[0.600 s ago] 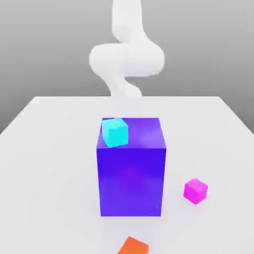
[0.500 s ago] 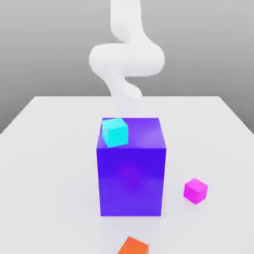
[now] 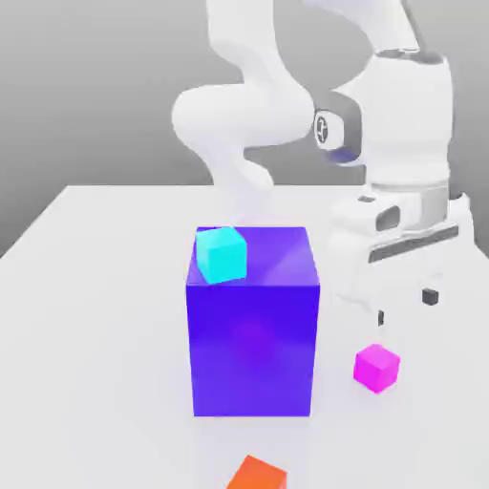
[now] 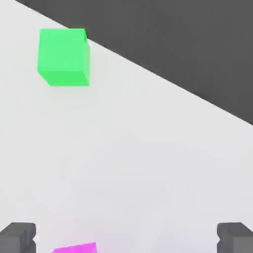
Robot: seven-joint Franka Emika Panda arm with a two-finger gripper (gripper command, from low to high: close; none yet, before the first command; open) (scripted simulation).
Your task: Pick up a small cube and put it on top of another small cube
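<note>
The small magenta-pink cube (image 3: 376,368) rests on the white table at the exterior view's right, beside the big blue-violet block (image 3: 253,334). My gripper (image 3: 406,307) hangs just above and slightly behind it, open, with nothing between the dark fingertips (image 3: 432,296). In the hand view the gripper (image 4: 126,239) is spread wide, one fingertip (image 4: 17,237) close to the magenta cube (image 4: 75,248), which lies off-centre between the jaws. A small cyan cube (image 3: 222,254) sits on top of the blue-violet block, near its corner.
A small orange cube (image 3: 256,474) lies on the table in front of the big block. A green cube (image 4: 64,57) sits near the table's edge (image 4: 163,76) in the hand view. The arm's white body (image 3: 244,115) stands behind the block.
The arm's hand has swung into the exterior view at the right and now hovers over the magenta cube. No cube has moved.
</note>
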